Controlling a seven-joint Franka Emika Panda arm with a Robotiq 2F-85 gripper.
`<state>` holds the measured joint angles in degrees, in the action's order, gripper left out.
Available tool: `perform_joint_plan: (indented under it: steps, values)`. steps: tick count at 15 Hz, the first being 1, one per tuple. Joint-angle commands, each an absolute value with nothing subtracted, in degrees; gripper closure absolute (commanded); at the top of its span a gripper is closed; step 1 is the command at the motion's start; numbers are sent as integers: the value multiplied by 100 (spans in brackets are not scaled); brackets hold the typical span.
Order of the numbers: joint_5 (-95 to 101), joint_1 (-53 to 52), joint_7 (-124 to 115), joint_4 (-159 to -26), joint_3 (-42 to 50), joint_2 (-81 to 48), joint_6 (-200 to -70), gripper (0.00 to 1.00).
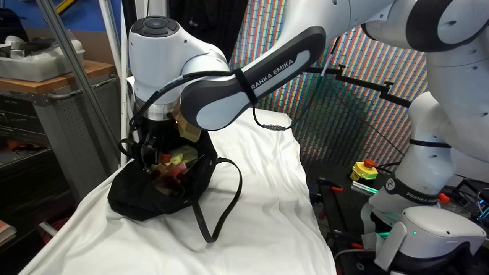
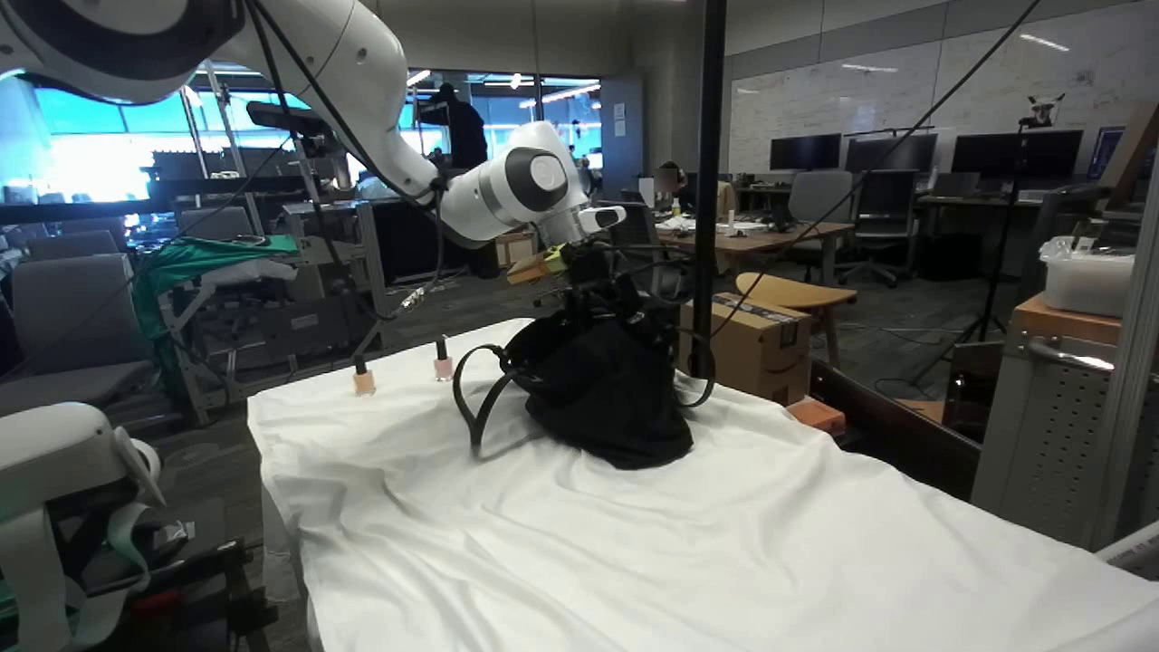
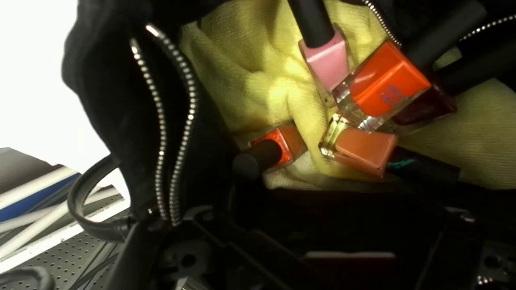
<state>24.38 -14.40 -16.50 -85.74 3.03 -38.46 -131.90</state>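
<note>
Gripper [image 3: 330,215] within black bag [image 2: 607,398], nail polish bottles [image 3: 365,149] near it.

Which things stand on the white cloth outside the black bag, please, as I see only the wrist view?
Observer: A peach nail polish bottle and a pale pink nail polish bottle stand upright on the white cloth.
Operator: Thank you; beyond the strap I see, does the black bag have another?
Observer: Yes, a second strap loops out over the cloth on the bag's opposite side.
Operator: Is an emergency stop visible, please?
Observer: Yes, a yellow emergency stop with a red button sits near the robot base.
</note>
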Motion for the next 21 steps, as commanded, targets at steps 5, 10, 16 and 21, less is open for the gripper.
perform_joint_plan:
  steps: [5,10,16,21]
  values:
    - [2324,-1722,-1989,-10294,142,-2612,-13228,0]
    - [2253,-1994,-2691,-11495,-176,-1885,-13153,0]
    - [1830,-2077,-2900,-12536,-759,-1234,-13147,0]
    - [1241,-2083,-2789,-12948,-1196,-1010,-13266,0]
